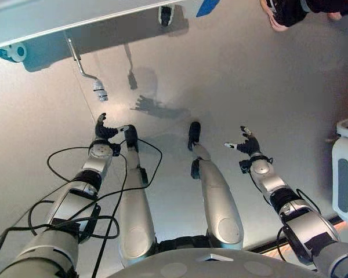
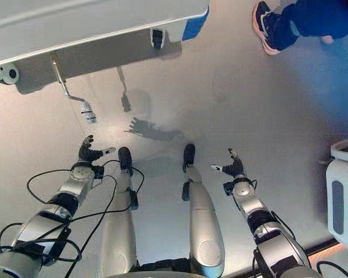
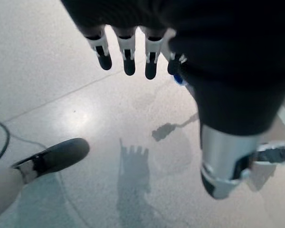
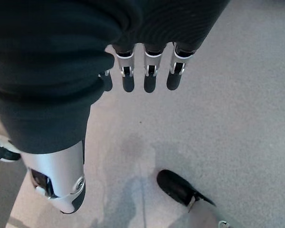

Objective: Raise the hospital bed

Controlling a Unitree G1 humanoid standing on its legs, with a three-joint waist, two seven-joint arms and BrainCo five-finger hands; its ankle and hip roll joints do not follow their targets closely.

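The hospital bed (image 2: 75, 26) runs along the far edge of the head views, with its crank handle (image 2: 69, 87) hanging from the underside of the frame. The crank's long axis slants down and toward the robot. Its shaft leaves the frame, bends at an elbow, and ends in a pale grip (image 2: 88, 112) that points toward the robot.

The left hand (image 2: 88, 152) hovers just short of that grip, fingers spread and relaxed, holding nothing. The right hand (image 2: 234, 167) hangs well apart to the right, likewise spread and empty.

Risks:
- The grip is small and hangs free, so a reach that lands off-centre is likely to knock it aside rather than close round it.
- A person's shoe (image 2: 265, 26) stands near the bed's blue corner (image 2: 195, 26), so a wide arm sweep could meet that leg.
- A white bin (image 2: 343, 194) stands to the right.
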